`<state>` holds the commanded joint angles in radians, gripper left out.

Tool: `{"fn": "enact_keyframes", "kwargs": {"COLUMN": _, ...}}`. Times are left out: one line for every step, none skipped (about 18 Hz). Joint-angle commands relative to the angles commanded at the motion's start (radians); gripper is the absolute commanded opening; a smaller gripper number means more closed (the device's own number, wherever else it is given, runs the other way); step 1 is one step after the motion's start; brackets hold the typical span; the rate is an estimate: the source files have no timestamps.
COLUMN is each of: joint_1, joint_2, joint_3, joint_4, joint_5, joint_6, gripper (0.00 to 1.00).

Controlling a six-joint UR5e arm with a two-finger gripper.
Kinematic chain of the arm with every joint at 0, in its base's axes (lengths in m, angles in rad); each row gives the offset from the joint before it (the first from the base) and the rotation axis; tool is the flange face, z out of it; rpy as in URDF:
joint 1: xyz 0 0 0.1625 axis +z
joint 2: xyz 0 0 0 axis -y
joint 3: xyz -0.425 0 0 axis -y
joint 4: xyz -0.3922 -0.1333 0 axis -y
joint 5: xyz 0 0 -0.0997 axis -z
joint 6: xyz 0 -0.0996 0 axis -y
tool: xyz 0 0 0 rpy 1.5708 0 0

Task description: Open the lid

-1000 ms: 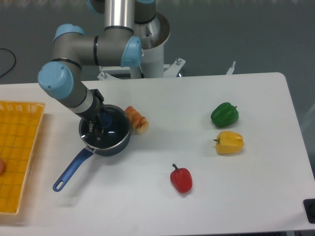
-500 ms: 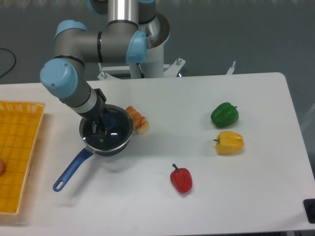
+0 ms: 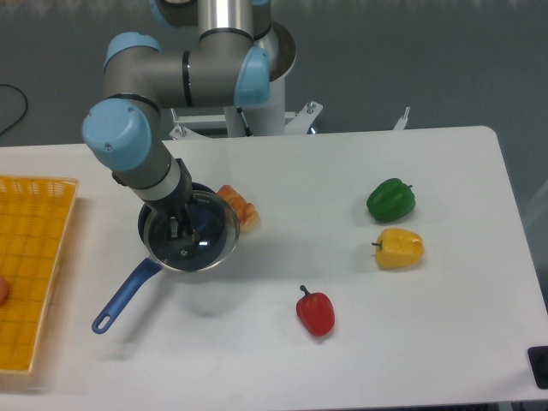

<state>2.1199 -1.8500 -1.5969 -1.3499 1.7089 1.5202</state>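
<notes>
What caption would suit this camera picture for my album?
Robot arm's gripper holds a glass lid by its knob, raised above a blue saucepan, with three peppers nearby.

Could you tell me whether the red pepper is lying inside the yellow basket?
No, the red pepper lies on the white table, far from the basket.

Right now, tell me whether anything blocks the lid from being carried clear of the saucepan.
Nothing visible does. The gripper holds the lid by its knob above the saucepan. The bread roll lies close on the far right side; the table in front is bare.
</notes>
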Motion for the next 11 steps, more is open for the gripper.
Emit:
{"fn": "enact_keyframes", "kwargs": {"joint_1": 0.000, "joint_2": 0.000, "joint_3": 0.002, "joint_4": 0.000, "joint_5": -0.002, "joint_6": 0.000, "gripper": 0.66}}
{"fn": "enact_keyframes", "kwargs": {"joint_1": 0.000, "joint_2": 0.000, "joint_3": 0.002, "joint_4": 0.002, "joint_5": 0.000, "joint_6": 0.000, "gripper": 0.66}}
{"fn": "enact_keyframes", "kwargs": {"joint_1": 0.000, "joint_2": 0.000, "joint_3": 0.005, "joint_4": 0.002, "joint_5": 0.000, "joint_6": 0.000, "gripper": 0.66}}
{"fn": "enact_keyframes", "kwargs": {"joint_1": 0.005, "joint_2": 0.000, "joint_3": 0.006, "joint_4": 0.000, "joint_5": 0.000, "joint_6": 0.000, "gripper": 0.66}}
{"fn": "enact_keyframes", "kwargs": {"joint_1": 0.008, "joint_2": 0.000, "joint_3": 0.006, "joint_4": 0.000, "joint_5": 0.000, "joint_6": 0.000, "gripper": 0.66}}
{"fn": "enact_keyframes", "kwargs": {"joint_1": 0.009, "joint_2": 0.000, "joint_3": 0.006, "joint_4": 0.000, "joint_5": 0.000, "joint_6": 0.000, "gripper": 0.66}}
{"fn": "enact_keyframes", "kwargs": {"joint_1": 0.011, "joint_2": 0.000, "joint_3": 0.008, "joint_4": -0.002, "joint_5": 0.000, "joint_6": 0.000, "gripper": 0.66}}
{"fn": "enact_keyframes", "kwargs": {"joint_1": 0.011, "joint_2": 0.000, "joint_3": 0.009, "joint_4": 0.000, "joint_5": 0.000, "joint_6": 0.000, "gripper": 0.66}}
{"fn": "enact_keyframes", "kwargs": {"joint_1": 0.011, "joint_2": 0.000, "joint_3": 0.011, "joint_4": 0.000, "joint_5": 0.000, "joint_6": 0.000, "gripper": 0.66}}
{"fn": "enact_keyframes", "kwargs": {"joint_1": 0.011, "joint_2": -0.002, "joint_3": 0.011, "joint_4": 0.000, "joint_5": 0.000, "joint_6": 0.000, "gripper": 0.66}}
{"fn": "enact_keyframes", "kwargs": {"joint_1": 0.009, "joint_2": -0.002, "joint_3": 0.011, "joint_4": 0.000, "joint_5": 0.000, "joint_6": 0.000, "gripper": 0.66}}
